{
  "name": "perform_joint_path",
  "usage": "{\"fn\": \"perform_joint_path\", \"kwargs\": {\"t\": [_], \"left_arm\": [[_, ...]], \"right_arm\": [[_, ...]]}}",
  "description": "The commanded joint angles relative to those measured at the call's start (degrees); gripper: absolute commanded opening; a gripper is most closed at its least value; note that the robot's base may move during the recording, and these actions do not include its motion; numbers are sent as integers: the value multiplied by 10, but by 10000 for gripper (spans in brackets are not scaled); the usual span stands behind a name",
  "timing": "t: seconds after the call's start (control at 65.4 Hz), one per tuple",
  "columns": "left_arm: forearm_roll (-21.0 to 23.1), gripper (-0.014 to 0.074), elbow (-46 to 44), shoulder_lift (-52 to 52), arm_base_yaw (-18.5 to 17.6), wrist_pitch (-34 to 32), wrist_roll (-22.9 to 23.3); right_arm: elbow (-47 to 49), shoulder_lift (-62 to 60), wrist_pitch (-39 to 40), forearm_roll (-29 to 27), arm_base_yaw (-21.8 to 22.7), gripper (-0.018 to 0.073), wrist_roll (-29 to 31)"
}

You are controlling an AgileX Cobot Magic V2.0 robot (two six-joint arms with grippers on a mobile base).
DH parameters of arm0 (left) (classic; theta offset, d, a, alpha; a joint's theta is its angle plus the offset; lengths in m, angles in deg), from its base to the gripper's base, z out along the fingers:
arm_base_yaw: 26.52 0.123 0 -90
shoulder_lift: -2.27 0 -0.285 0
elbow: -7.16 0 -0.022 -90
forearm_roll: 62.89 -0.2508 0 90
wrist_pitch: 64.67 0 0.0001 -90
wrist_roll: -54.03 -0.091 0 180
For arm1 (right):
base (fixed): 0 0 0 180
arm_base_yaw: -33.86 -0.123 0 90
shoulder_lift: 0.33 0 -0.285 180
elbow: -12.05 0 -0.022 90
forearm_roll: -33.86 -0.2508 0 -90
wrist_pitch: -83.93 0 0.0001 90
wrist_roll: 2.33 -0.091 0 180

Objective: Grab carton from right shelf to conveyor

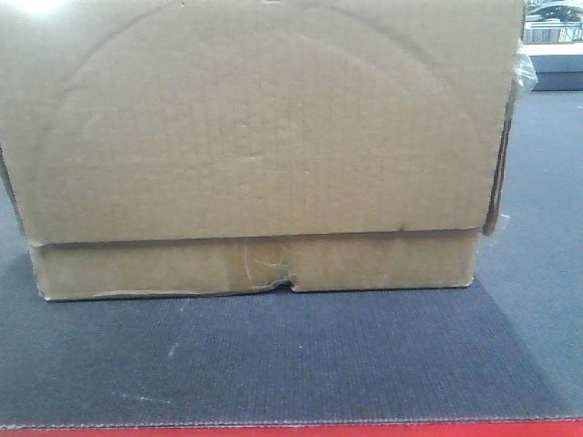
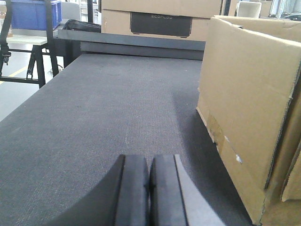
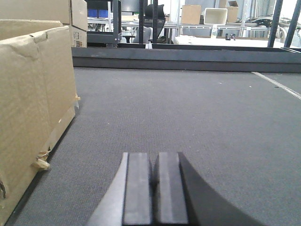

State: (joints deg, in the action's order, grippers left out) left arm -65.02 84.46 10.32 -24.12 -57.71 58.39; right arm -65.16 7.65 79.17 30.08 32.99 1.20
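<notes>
One word can be read: "ECOFLOW", in faint raised letters along the top of a dark panel [image 2: 161, 23] set into the front of a brown box [image 2: 160, 21] at the far end of the conveyor [image 2: 103, 117], at about twelve o'clock in the left wrist view. The carton [image 1: 255, 146] shows a plain brown face in the front view, with no print, label or number on it. Nothing in the right wrist view is legible.

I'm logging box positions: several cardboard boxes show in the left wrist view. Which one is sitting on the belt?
The plain carton on the right, resting directly on the grey belt. The other boxes, including the one with the dark ECOFLOW panel, stand beyond the belt's far end.
</notes>
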Motion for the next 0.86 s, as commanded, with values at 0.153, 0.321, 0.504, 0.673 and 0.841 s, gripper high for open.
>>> {"fn": "perform_joint_path", "kwargs": {"t": [0.153,0.321,0.504,0.673,0.841], "left_arm": [[2,5,-1,-3,3,-8,-2],[2,5,-1,-3,3,-8,-2],[2,5,-1,-3,3,-8,-2],[2,5,-1,-3,3,-8,-2],[2,5,-1,-3,3,-8,-2]], "right_arm": [[0,-2,18,-1,2,-73,5],[0,-2,18,-1,2,-73,5],[0,-2,18,-1,2,-73,5],[0,-2,18,-1,2,-73,5],[0,-2,18,-1,2,-73,5]]}}
